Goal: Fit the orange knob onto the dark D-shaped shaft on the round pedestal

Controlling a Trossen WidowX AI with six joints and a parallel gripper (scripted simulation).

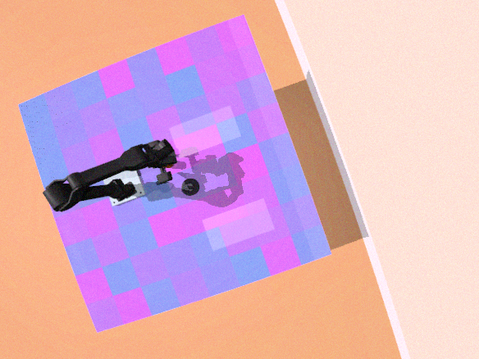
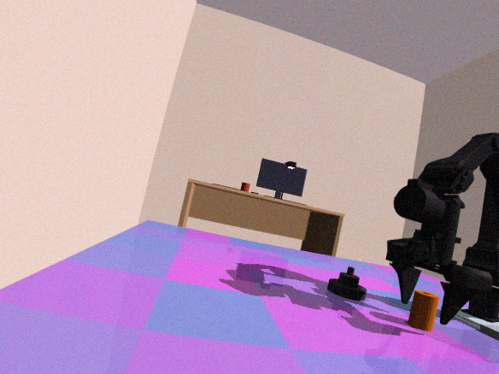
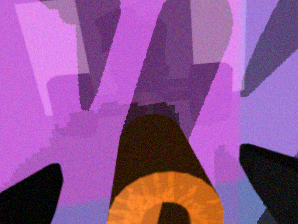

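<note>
The orange knob (image 1: 169, 165) (image 2: 423, 312) (image 3: 200, 195) stands upright on the checkered table top, its hole facing up. The wrist view cuts off part of the hole, and I cannot tell which way its flat side points. My gripper (image 2: 425, 312) (image 3: 152, 161) is open, pointing down, with one finger on each side of the knob and visible gaps between. In the top view the arm hides most of the knob. The dark round pedestal (image 1: 193, 193) (image 2: 347, 292) stands apart from the knob, its thin shaft (image 2: 350, 271) upright and bare. The shaft's flat side cannot be seen.
The arm's pale base plate (image 1: 141, 192) lies behind the gripper. The arm's shadow falls across the checkered table top (image 1: 123, 274) (image 2: 214, 312) and around the pedestal. A desk (image 2: 248, 218) with a monitor (image 2: 282, 177) and a red cup (image 2: 245, 187) stands far beyond the table.
</note>
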